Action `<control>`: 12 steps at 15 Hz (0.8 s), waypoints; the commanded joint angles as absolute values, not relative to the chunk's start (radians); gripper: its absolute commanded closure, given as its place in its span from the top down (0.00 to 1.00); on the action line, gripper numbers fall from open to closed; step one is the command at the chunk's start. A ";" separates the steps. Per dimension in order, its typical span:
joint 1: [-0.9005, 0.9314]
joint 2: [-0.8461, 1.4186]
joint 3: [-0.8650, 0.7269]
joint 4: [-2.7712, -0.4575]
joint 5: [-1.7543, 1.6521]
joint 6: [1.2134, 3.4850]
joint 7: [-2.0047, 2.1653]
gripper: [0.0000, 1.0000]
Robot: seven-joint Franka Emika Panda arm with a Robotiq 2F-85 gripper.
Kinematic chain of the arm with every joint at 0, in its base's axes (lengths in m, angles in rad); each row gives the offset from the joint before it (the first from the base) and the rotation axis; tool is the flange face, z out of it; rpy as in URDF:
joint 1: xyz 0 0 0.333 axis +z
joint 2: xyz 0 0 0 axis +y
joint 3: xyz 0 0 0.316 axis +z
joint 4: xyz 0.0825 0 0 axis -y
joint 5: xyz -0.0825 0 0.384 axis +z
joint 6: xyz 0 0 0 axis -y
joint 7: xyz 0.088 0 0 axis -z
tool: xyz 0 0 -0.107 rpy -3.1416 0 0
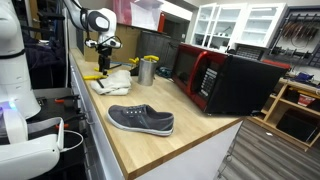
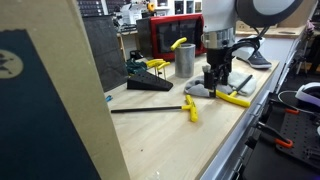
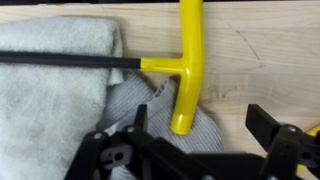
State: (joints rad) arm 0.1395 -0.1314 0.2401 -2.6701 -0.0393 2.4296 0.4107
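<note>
One Robotiq gripper (image 3: 190, 150) hangs just above a yellow T-handle wrench (image 3: 186, 70), its fingers (image 3: 110, 152) spread wide and holding nothing. Wrist view, left to right: a grey towel (image 3: 50, 105) fills the left side. The wrench's black shaft (image 3: 60, 60) runs across the towel. The yellow handle lies crosswise to the shaft, its lower end resting on the towel's edge between the two fingers. Bare wooden countertop (image 3: 270, 60) lies to the right. The step in hand is judged to be alignment over the handle, with no contact made. A grasp from here would call for a straight descent with one finger on each side of the yellow bar, then closure across it. The soft towel beneath is the one hindrance, since a fold could be pinched along with the handle. In an exterior view, a black wedge (image 2: 150, 85) and a second yellow T-handle wrench (image 2: 190, 108) lie apart from the gripper. In an exterior view, a grey shoe (image 1: 140, 120), a metal cup (image 1: 147, 70) and a red microwave (image 1: 215, 78) stand farther along the counter, none in the gripper's way.
</note>
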 commanded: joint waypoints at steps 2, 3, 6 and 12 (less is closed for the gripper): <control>0.168 -0.056 0.235 -2.620 -0.016 2.435 0.379 1.00; 0.174 -0.041 0.234 -2.616 -0.005 2.436 0.371 1.00; 0.186 -0.019 0.231 -2.614 0.038 2.429 0.338 1.00; 0.191 -0.007 0.229 -2.616 0.085 2.437 0.303 0.74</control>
State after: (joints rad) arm 0.1777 -0.0199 0.2373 -2.6286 0.0492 2.4296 0.3361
